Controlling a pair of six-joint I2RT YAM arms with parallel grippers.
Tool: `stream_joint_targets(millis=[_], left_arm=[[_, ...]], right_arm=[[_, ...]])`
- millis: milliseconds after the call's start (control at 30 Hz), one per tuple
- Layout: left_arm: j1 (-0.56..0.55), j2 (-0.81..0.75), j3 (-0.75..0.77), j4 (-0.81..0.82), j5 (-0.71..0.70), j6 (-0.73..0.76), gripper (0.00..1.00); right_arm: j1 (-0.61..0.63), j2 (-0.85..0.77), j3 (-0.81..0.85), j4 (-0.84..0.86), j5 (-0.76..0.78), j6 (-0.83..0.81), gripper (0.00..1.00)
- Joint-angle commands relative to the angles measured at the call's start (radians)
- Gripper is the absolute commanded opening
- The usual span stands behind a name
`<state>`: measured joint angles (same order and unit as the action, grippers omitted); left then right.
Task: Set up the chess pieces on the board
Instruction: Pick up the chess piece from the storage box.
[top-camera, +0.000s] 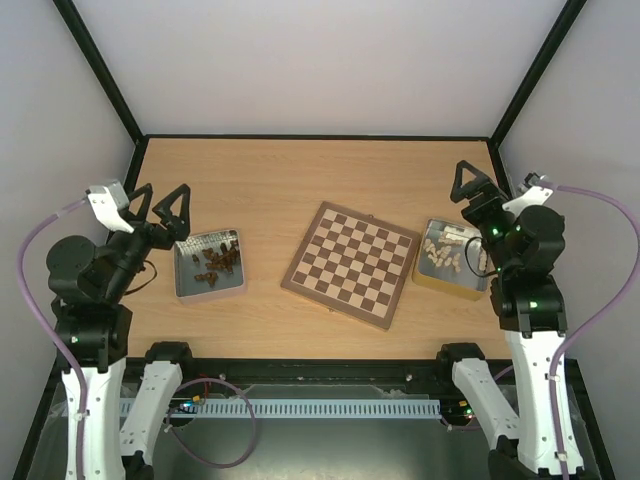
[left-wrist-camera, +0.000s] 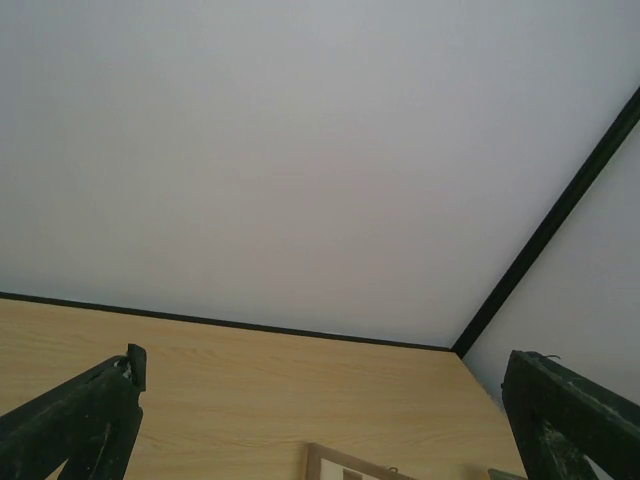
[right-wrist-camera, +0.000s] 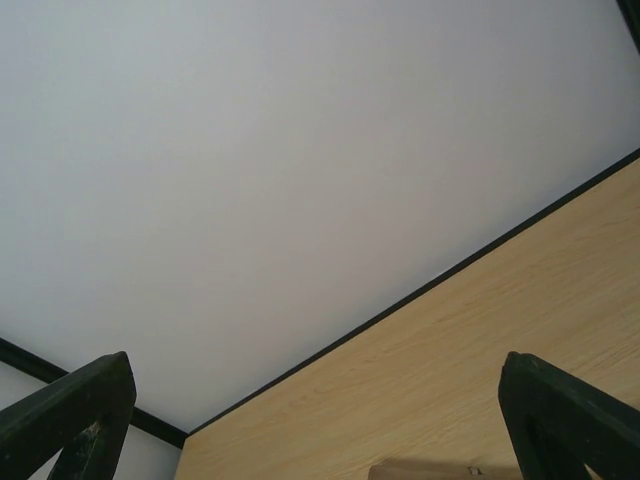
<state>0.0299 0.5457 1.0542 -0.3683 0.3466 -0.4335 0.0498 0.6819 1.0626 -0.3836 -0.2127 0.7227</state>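
While both arms sit drawn back at the near edge of the light wooden counter (top-camera: 300, 190), the left tool (top-camera: 160, 208) stands spread wide with nothing between its fingers, poised at the far left corner of a grey tray (top-camera: 205, 290). In that tray the dark brown chess pieces (top-camera: 217, 262) lie in a loose heap toward its far right side, just right of the left tool. The left wrist view shows the two dark fingers at opposite edges of the picture, aimed over the counter at the white wall (left-wrist-camera: 300, 150).

At centre, the board (top-camera: 350, 263) lies flat between the two trays, turned at a slant to the counter's edge and well apart from either tool; its brown rim frames dark and cream checks.

Just beside the board's right corner sits a yellow-sided tray (top-camera: 440, 286) holding pale pieces (top-camera: 445, 250) in a scatter. The right tool (top-camera: 478, 190) hangs at that tray's far right corner, likewise opened wide and gripping nothing, its fingers at the outer edges of the right wrist view.
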Motion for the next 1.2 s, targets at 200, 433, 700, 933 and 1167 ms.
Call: stream_joint_targets(millis=[200, 433, 700, 933, 1167], left_arm=[[0.012, -0.023, -0.178, 0.342, 0.25, -0.099, 1.0], [0.014, 0.084, -0.322, 0.442, 0.281, -0.211, 1.0], [0.002, 0.346, -0.304, 0.126, 0.035, -0.174, 0.98], [-0.026, 0.561, -0.243, -0.043, -0.223, -0.173, 0.86], [-0.073, 0.756, -0.208, -0.093, -0.301, -0.146, 0.58]], right_arm=[[-0.016, 0.067, -0.172, 0.265, -0.157, 0.028, 0.98], [-0.017, 0.225, -0.241, 0.423, -0.318, 0.075, 0.96], [0.006, 0.362, -0.274, 0.444, -0.31, 0.079, 0.84], [0.125, 0.447, -0.252, 0.342, -0.162, 0.043, 0.72], [0.203, 0.533, -0.222, 0.256, -0.07, -0.004, 0.56]])
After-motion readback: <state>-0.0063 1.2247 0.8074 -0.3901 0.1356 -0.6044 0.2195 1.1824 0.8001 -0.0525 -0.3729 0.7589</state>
